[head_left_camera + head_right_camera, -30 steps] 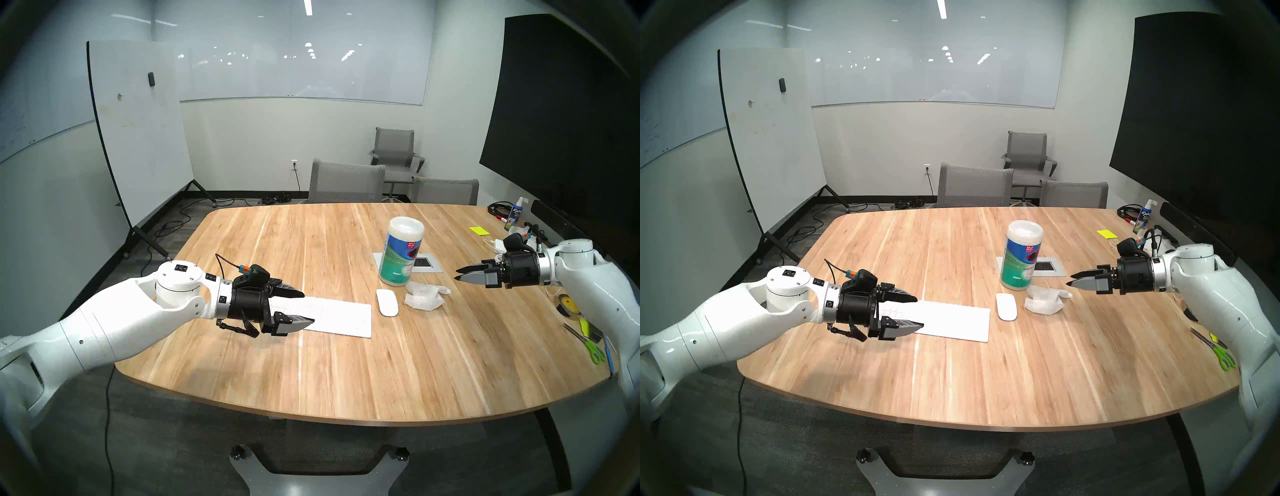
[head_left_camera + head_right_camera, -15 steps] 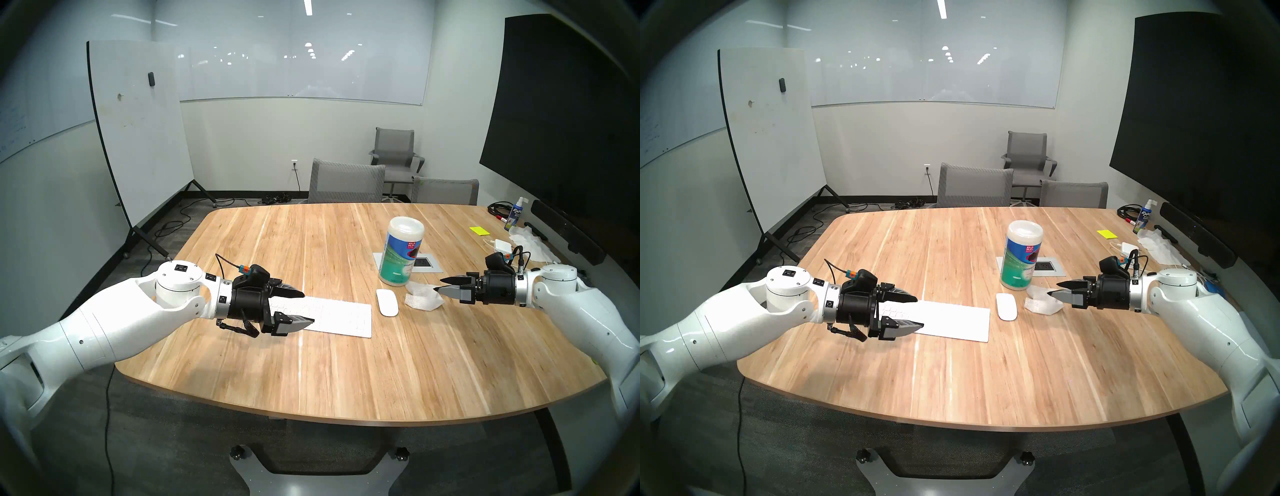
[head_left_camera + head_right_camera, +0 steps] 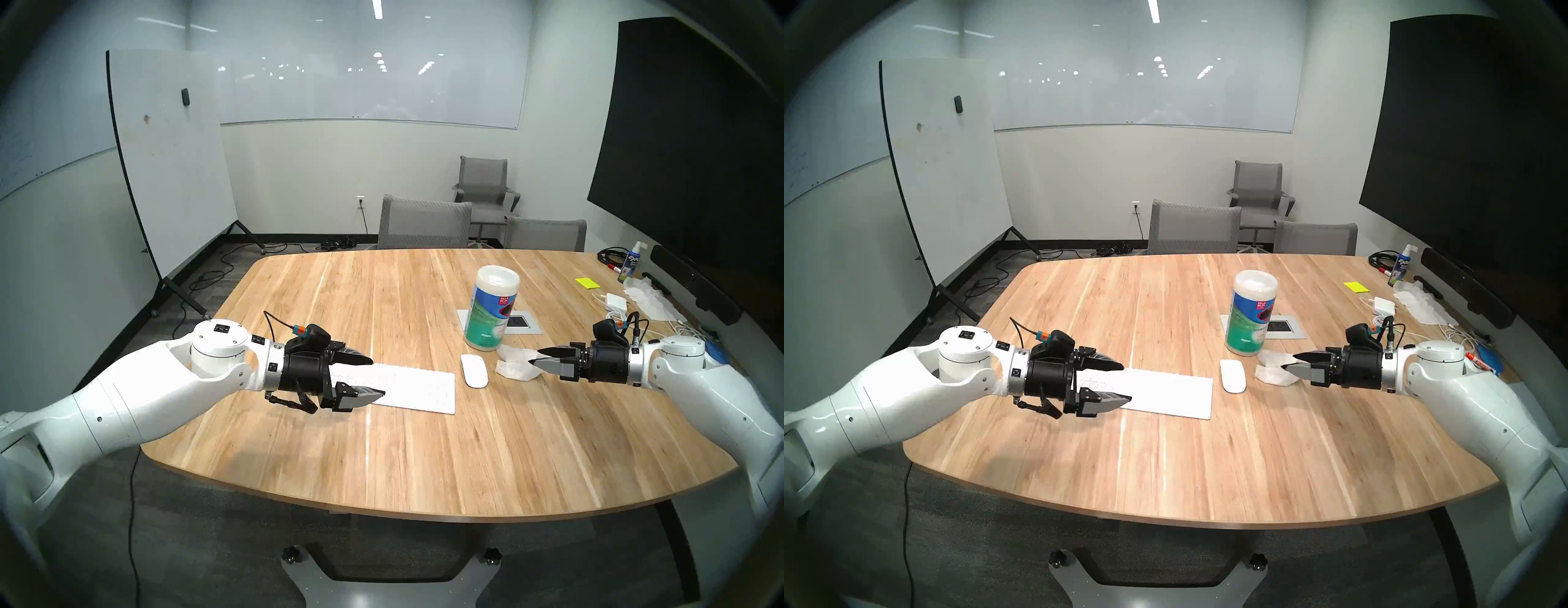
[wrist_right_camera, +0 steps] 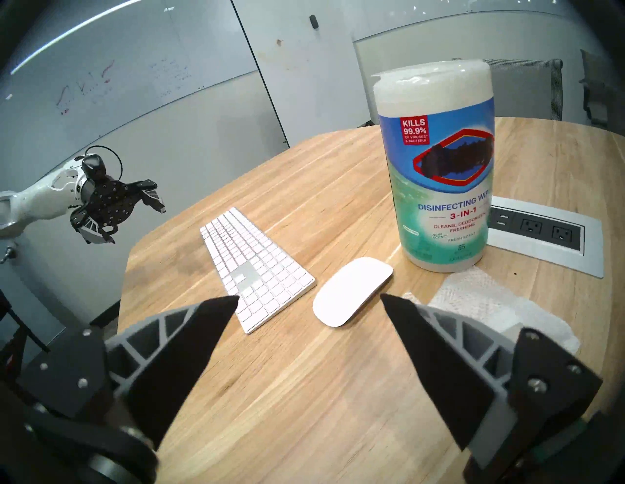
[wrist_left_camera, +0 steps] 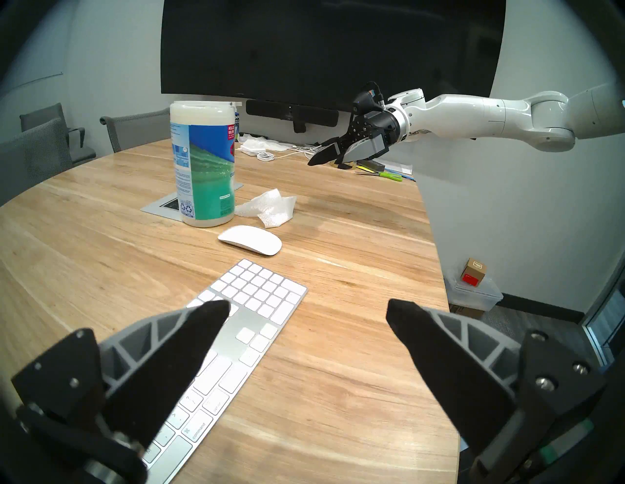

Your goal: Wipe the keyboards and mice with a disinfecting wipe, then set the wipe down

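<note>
Now | 1 keyboard [image 3: 407, 388] | 1 mouse [image 3: 474, 370] | 1 wipe [image 3: 515, 364] | left hand [image 3: 379, 377] agape, empty | right hand [image 3: 533, 356] agape, empty

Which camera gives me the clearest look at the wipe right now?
The left wrist view: the wipe lies rumpled and unobstructed beside the canister. In both head views the right claw overlaps it; the right wrist view shows only part, behind a finger.

L hand [image 3: 379, 377] hides keyboard's [image 3: 418, 388] left end; canister [image 4: 439, 169] label txt partly cut.
</note>
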### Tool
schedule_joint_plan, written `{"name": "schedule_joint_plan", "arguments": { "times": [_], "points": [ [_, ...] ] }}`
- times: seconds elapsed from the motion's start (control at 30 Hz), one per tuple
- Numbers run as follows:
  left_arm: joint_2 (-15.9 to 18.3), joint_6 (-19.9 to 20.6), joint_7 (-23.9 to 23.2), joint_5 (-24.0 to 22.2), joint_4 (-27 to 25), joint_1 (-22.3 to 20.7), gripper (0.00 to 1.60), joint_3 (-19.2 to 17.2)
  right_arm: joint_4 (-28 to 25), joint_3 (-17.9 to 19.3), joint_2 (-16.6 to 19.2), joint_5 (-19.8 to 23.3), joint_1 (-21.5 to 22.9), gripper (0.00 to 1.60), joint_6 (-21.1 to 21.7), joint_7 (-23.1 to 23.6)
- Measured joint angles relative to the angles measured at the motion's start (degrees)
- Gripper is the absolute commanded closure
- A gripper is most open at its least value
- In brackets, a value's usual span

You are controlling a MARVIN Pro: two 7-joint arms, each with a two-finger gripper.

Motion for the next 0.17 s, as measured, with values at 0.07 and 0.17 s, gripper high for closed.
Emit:
{"name": "schedule_joint_plan", "arguments": {
  "times": [0.07, 0.17],
  "points": [
    [0.0, 0.0, 0.0, 0.0, 0.0, 0.0, 0.0, 0.0, 0.0, 0.06, 0.0, 0.05, 0.0, 0.0, -0.01, 0.07],
    [0.0, 0.0, 0.0, 0.0, 0.0, 0.0, 0.0, 0.0, 0.0, 0.14, 0.01, 0.1, 0.0, 0.0, -0.01, 0.17]
  ]
}}
